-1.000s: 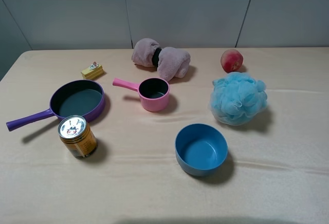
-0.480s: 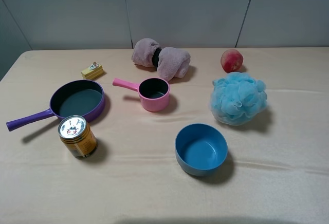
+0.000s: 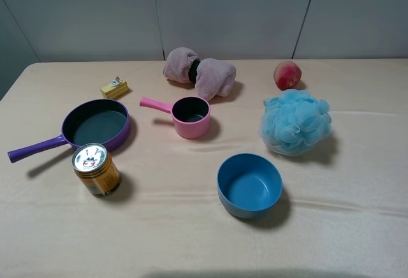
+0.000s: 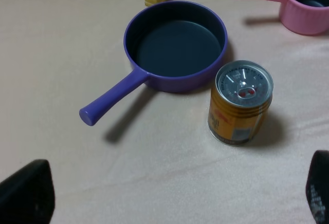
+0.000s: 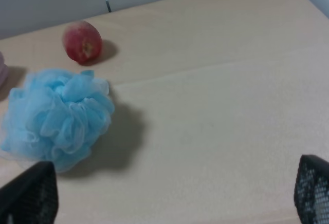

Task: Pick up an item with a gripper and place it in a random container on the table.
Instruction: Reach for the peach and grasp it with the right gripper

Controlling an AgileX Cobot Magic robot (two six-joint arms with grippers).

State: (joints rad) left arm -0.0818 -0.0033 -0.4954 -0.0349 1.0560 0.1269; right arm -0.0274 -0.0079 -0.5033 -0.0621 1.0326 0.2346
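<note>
The red-pink peach [image 3: 287, 75] lies at the back right of the beige table [image 3: 191, 240], just behind a blue sponge; it also shows in the right wrist view [image 5: 82, 41]. The pink saucepan-shaped cup [image 3: 190, 117] stands upright near the middle, handle pointing left, and is empty; its edge shows in the left wrist view [image 4: 308, 8]. My left gripper [image 4: 172, 203] is open and empty, above the table in front of the can. My right gripper [image 5: 169, 198] is open and empty, well in front of the peach. Neither gripper shows in the exterior view.
A purple pan [image 3: 95, 125] and a gold can [image 3: 95, 169] stand at the left. A blue bowl [image 3: 249, 185] sits front of centre. The fluffy blue sponge [image 3: 295, 122] is at the right. A pink cloth bundle [image 3: 199, 73] and a small yellow block [image 3: 114, 87] lie at the back.
</note>
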